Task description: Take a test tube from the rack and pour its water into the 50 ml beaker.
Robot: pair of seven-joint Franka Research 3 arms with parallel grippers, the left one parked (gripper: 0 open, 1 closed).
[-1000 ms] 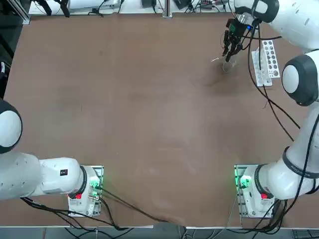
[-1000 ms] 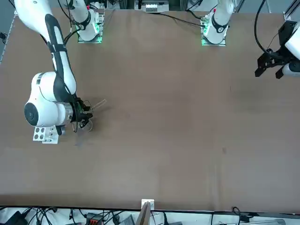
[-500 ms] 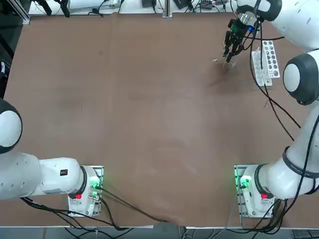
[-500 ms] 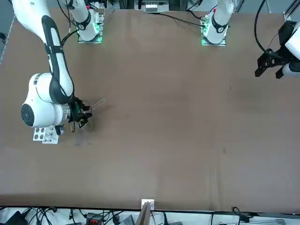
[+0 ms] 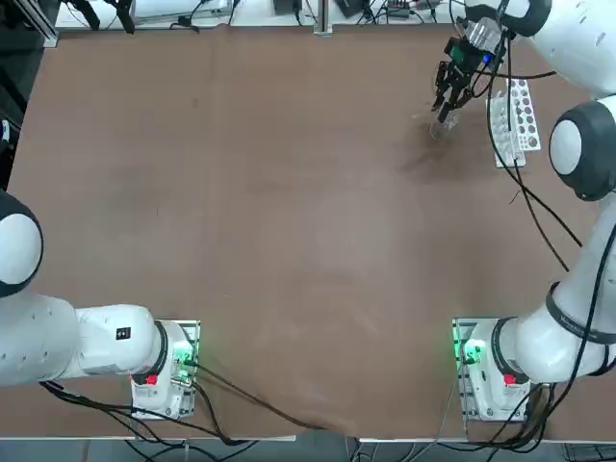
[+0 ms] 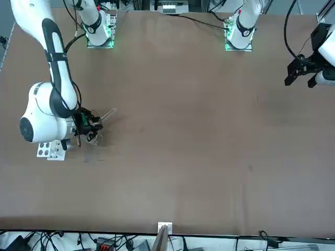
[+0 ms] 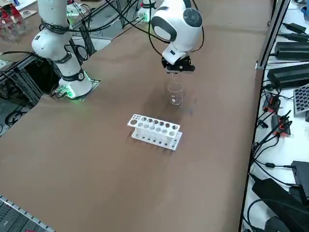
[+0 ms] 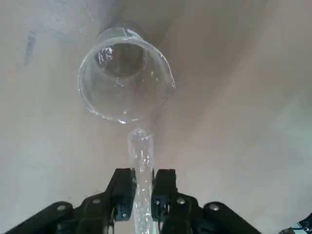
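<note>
The right gripper is hanging just above the 50 ml beaker, its two fingers clamping the test tube between them, pads pressing on the glass partway along its length. The tube is projecting forward out of the grip, its open mouth sitting just short of the beaker's rim and pointing toward the opening; in the front view the tube is reading as a thin slanting line beside the gripper. The water cannot be made out inside the tube; faint droplets and glints are showing on the beaker's inner wall, but whether liquid is lying at its bottom cannot be told. The beaker is standing upright on the brown table, with the rack sitting near it, off to one side, apart from it and with no tubes visible in its holes. Judged from the material, the tube is light, stiff, smooth and breakable: it is likely to slip under a loose hold and crack under a hard one, so a moderate clamp on the middle of the barrel, well clear of the mouth, is appearing the sound choice. The beaker is equally light and could tip if the tube knocks its rim.
</note>
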